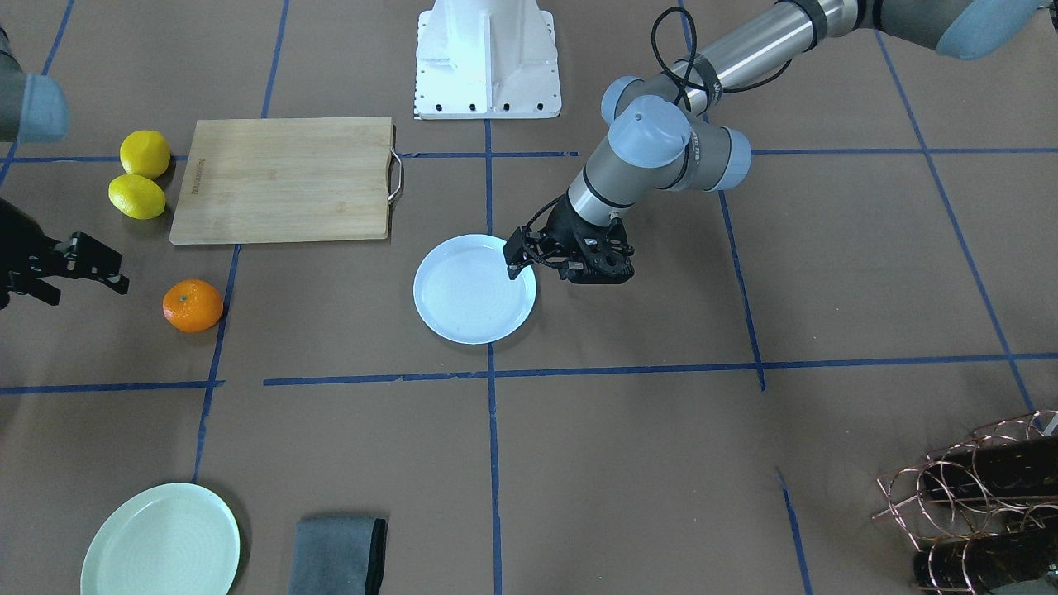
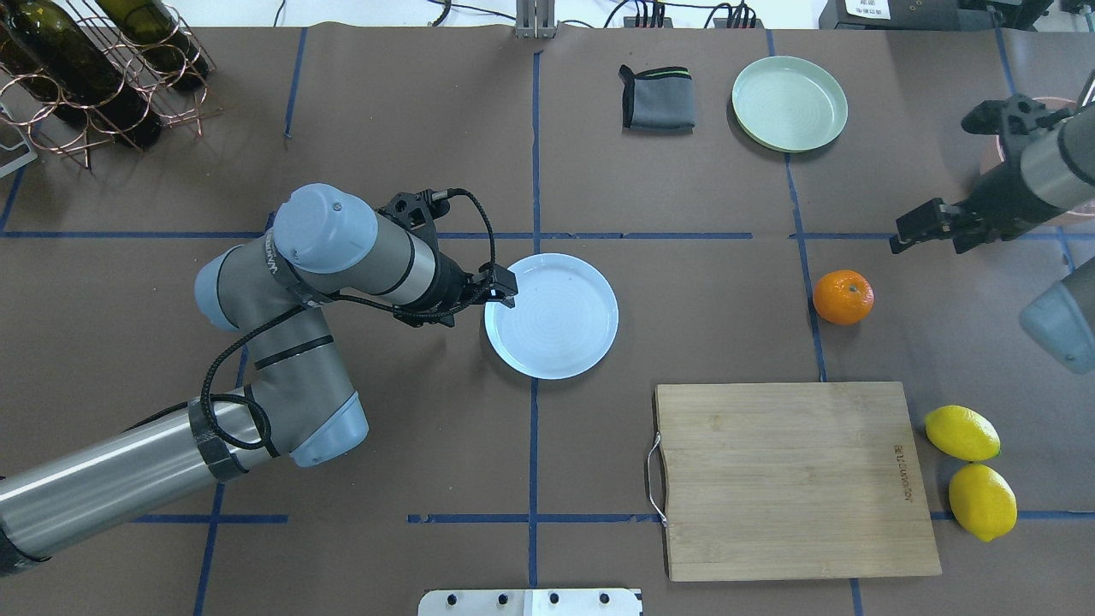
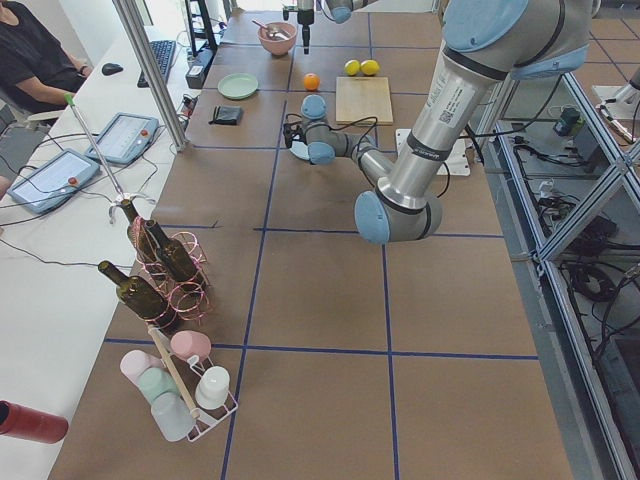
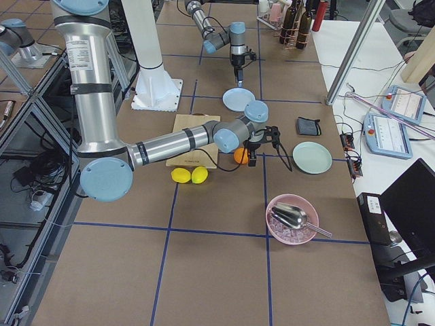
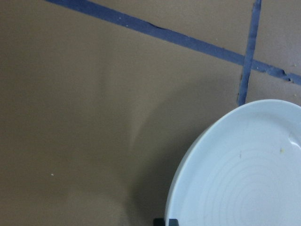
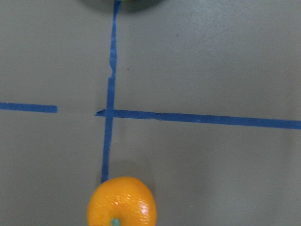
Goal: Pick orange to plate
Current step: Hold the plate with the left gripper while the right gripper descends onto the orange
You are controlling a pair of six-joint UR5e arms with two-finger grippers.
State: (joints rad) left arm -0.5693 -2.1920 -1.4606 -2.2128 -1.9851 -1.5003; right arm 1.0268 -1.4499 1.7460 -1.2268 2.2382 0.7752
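Brown paper, marked off by blue tape lines, is spread over the surface. Nearest the robot, a wooden board with a metal handle is laid flat. Two lemons are set side by side just beside the board's right edge.

Farther out, near the middle, the plate is seen lying flat. The left tool is held over the plate's left rim with its fingers spread wide. Whether the rim is touched cannot be told.

The orange is found on the surface well to the right of the plate, just beyond the board's far right corner. It is set stem dot up, its edge on a blue tape line, and it is kept apart from both tools. The right tool is held a little beyond the orange and to its right, with its fingers spread wide. In the right wrist view the orange is cut off by the lower edge of the frame.

At the far side, a folded grey cloth and a green plate are set near each other. A copper wire rack loaded with dark bottles is placed at the far left corner.
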